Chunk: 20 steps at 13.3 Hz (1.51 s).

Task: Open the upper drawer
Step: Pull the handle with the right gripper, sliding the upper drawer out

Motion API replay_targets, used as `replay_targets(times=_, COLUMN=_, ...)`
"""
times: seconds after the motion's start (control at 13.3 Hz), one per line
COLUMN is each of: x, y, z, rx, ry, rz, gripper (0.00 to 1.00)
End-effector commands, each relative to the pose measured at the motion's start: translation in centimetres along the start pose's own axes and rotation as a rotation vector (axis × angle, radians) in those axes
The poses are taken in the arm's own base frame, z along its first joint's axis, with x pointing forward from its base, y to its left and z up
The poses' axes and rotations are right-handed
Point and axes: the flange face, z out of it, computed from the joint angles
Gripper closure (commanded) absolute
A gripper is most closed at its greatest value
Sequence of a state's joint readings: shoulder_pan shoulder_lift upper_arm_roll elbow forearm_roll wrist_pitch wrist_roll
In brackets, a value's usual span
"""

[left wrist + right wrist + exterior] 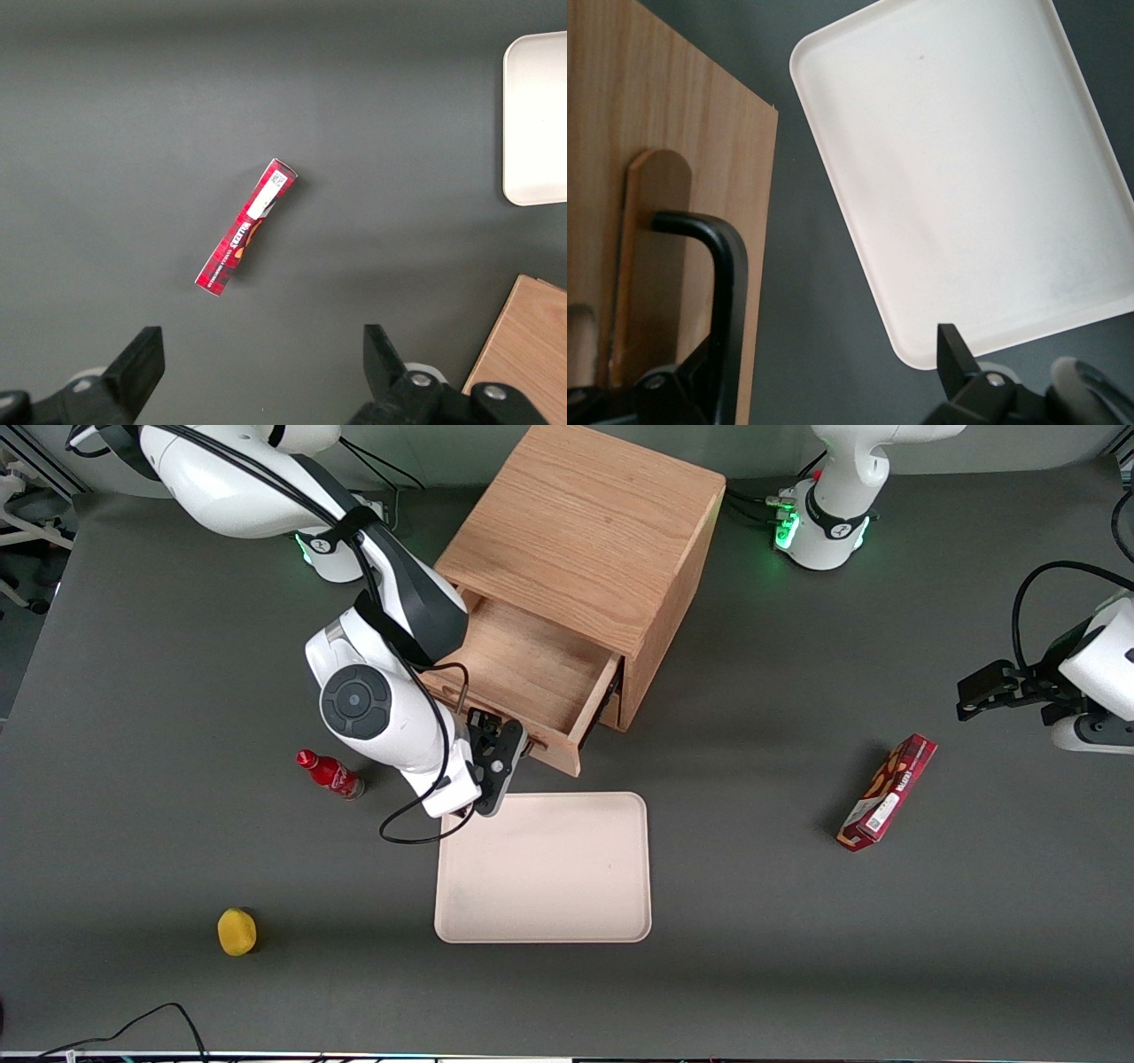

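Observation:
The oak cabinet [585, 540] stands at the middle of the table. Its upper drawer [523, 664] is pulled well out, and its wide shallow wooden box shows bare. My right gripper [500, 744] hangs just in front of the drawer's light wood front [558, 755], over the tray's nearest corner. In the right wrist view the gripper [824, 381] is open, its fingers [954, 354] spread wide with the drawer front, dark table and part of the tray in view between them. The black bar handle [731, 292] on the drawer front [673, 124] runs close beside one finger and is not clasped.
A cream tray [545, 868] lies on the table just in front of the open drawer. A small red bottle [330, 773] and a yellow object [236, 931] lie toward the working arm's end. A red snack box [888, 791] lies toward the parked arm's end.

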State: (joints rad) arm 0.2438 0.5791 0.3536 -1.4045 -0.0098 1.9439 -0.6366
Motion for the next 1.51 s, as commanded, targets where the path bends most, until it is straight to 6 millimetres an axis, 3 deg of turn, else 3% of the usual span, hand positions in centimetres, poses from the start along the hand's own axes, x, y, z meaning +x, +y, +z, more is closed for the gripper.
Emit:
replay_targets(times=0.0, x=0.1, y=1.6, z=-0.2, rx=-0.018, ry=0.001, rz=-0.040, gripper=0.00)
replay_targets(times=1.43, x=-2.0, y=7.1, z=-1.7, rx=-0.081, ry=0.013, rz=-0.030, gripper=0.00)
